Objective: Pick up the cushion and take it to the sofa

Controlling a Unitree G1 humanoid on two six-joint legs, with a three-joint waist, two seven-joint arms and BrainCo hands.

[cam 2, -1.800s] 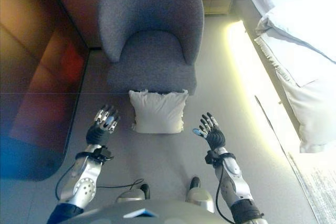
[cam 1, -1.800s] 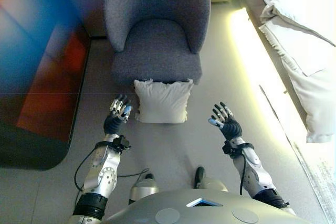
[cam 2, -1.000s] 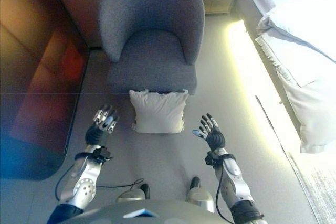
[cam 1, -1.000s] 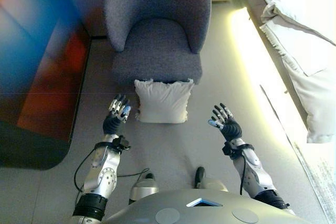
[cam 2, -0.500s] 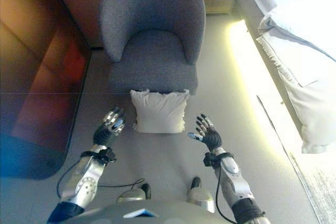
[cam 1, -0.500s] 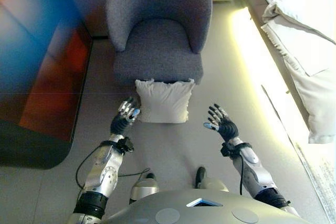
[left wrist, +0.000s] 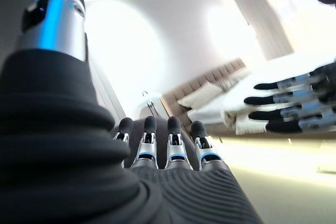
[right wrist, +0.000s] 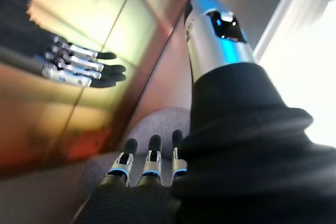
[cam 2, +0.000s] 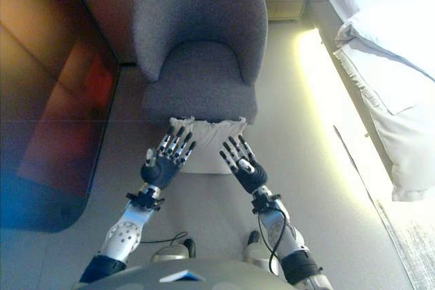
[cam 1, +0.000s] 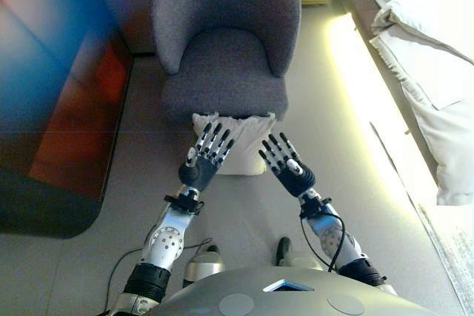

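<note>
the white square fabric cushion (cam 1: 244,138) leans on the floor against the near edge of the grey upholstered armchair (cam 1: 222,42). left hand (cam 1: 201,164) and right hand (cam 1: 290,172) hover in front, fingers straight and holding nothing (both partly hide it). a shallow squeeze could let the soft cushion slip out.

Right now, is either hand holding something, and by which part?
Nothing is held. The left hand and right hand are open above the cushion.
</note>
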